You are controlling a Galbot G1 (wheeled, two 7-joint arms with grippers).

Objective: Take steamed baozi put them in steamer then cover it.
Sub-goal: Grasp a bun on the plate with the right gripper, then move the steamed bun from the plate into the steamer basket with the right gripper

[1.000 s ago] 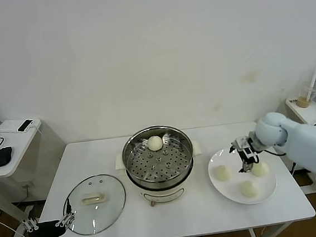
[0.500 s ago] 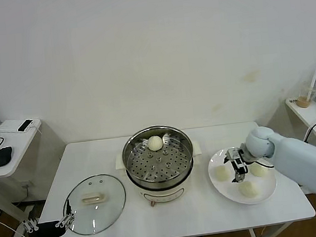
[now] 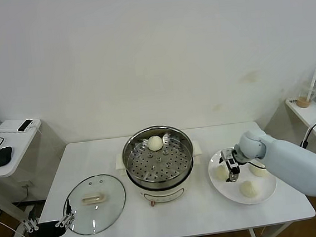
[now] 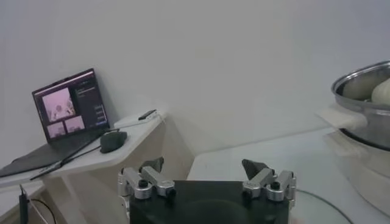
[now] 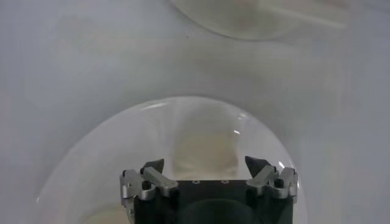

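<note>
One bun (image 3: 155,143) in steamer (image 3: 158,159), three left on plate (image 3: 264,194); our right gripper (image 3: 229,167) jaws open over leftmost bun (image 3: 222,171); lid (image 3: 94,203) still off.

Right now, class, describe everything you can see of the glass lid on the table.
The cover is a round clear glass lid with a thin metal rim and a cream-white oblong handle at its centre. It lies flat, handle up, on the white table, at the robot's left of the steamer, apart from it. Nothing grips it; the left gripper waits open by its near edge.
</note>
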